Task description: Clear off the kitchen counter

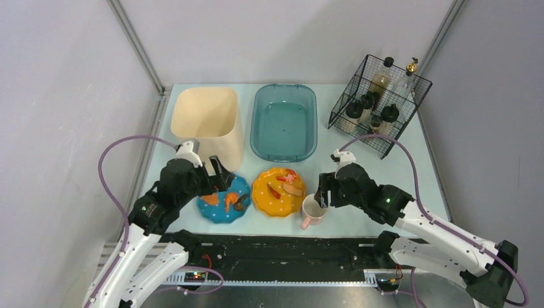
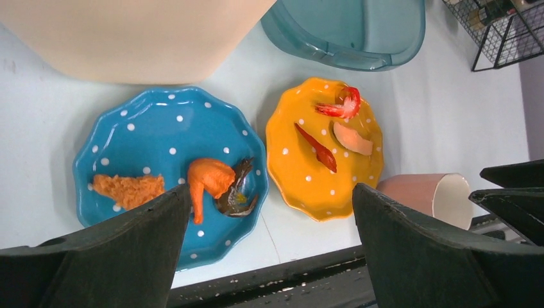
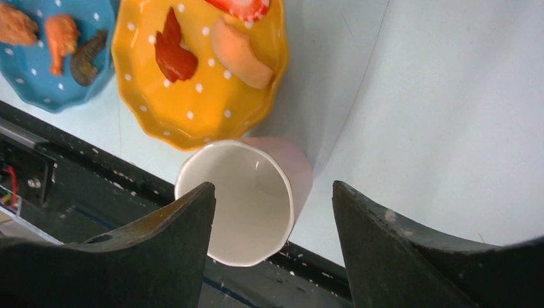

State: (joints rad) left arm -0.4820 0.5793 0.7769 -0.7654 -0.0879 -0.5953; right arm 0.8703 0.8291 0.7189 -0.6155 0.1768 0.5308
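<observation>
On the pale light-blue kitchen counter (image 1: 359, 170) a blue dotted plate (image 1: 224, 200) with fried food bits and an orange dotted plate (image 1: 278, 191) with a shrimp, a red chili and a pale slice sit near the front edge. A pink mug (image 1: 314, 210) stands upright to the right of them. My left gripper (image 1: 221, 176) is open and empty over the blue plate (image 2: 167, 147), above its far edge. My right gripper (image 1: 324, 192) is open, just above the mug (image 3: 247, 199), whose right wall lies between the jaws (image 3: 272, 186).
A beige bin (image 1: 208, 122) and a teal basin (image 1: 284, 122) stand at the back. A black wire rack (image 1: 378, 102) with bottles is at the back right. The black front strip (image 1: 276, 250) runs just below the plates and mug.
</observation>
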